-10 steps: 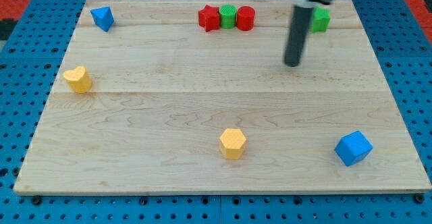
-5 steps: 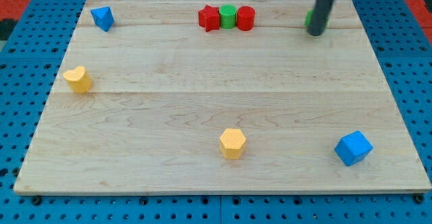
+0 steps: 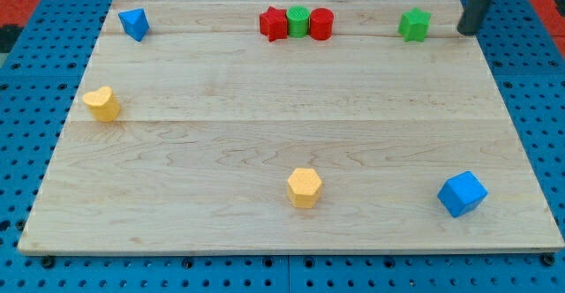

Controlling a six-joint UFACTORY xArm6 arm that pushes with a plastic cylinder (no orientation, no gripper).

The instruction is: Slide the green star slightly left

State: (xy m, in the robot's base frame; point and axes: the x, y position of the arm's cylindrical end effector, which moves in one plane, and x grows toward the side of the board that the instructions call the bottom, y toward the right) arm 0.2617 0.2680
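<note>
Starting at the view's left, a blue block sits in the top corner of the wooden board and a yellow heart-like block lies lower down near the left edge. Along the top edge, a red star, a green round block and a red cylinder stand in a tight row, touching one another. A yellow hexagon block sits low in the middle, and a blue cube lies near the bottom right. The green star rests near the top edge, well apart from the red and green row and right of it. My tip stands just beside the star on its right, near the board's right edge, with a small gap of bare wood between them, so the two are not touching. There are no fingers to open or close here, only the plain rod. The relation that matters: the star lies directly to the view's left of the tip, at about the same height in the view, so a straight push leftward should meet its right face squarely. The push should be short, since only a slight shift is wanted.
</note>
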